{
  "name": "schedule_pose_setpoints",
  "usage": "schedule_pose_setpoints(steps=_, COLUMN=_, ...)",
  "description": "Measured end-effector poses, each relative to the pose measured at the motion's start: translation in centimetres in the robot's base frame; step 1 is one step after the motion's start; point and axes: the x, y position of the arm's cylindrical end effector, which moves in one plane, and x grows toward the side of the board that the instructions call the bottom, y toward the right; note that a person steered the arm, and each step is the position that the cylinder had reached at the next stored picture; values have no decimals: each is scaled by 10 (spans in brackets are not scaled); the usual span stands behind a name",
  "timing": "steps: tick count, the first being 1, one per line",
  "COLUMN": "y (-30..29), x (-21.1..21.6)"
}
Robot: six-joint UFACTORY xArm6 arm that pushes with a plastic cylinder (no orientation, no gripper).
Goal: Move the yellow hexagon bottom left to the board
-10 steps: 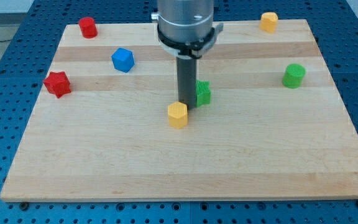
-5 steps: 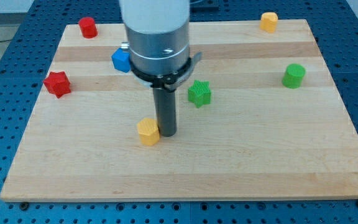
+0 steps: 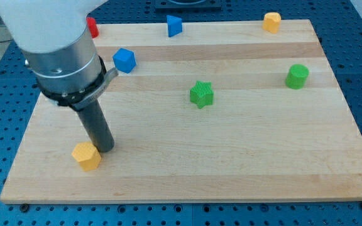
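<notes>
The yellow hexagon point(image 3: 86, 156) lies near the board's bottom left corner in the camera view. My tip point(image 3: 104, 149) stands on the board right next to it, at its upper right side, touching or almost touching it. The arm's grey body covers the board's upper left part. A second yellow block point(image 3: 271, 22) sits at the view's top right.
A blue cube point(image 3: 124, 60) sits just right of the arm. A blue wedge-like block point(image 3: 174, 26) is at the top edge. A red block point(image 3: 92, 27) peeks out behind the arm. A green star point(image 3: 201, 93) is mid-board, a green cylinder point(image 3: 297, 76) at right. The wooden board point(image 3: 231, 163) rests on a blue pegboard.
My tip has pushed the yellow hexagon down and to the left, from mid-board to near the bottom left corner. The arm now hides the red star; the blue wedge has come into sight.
</notes>
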Motion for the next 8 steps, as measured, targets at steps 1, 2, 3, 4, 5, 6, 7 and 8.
schedule_pose_setpoints(steps=1, y=15, x=14)
schedule_pose_setpoints(steps=2, y=9, x=19)
schedule_pose_setpoints(steps=3, y=-14, x=19)
schedule_pose_setpoints(steps=4, y=-33, x=19)
schedule_pose_setpoints(steps=5, y=-42, x=19)
schedule_pose_setpoints(steps=6, y=-58, x=23)
schedule_pose_setpoints(steps=7, y=-70, x=32)
schedule_pose_setpoints(steps=8, y=-77, x=38)
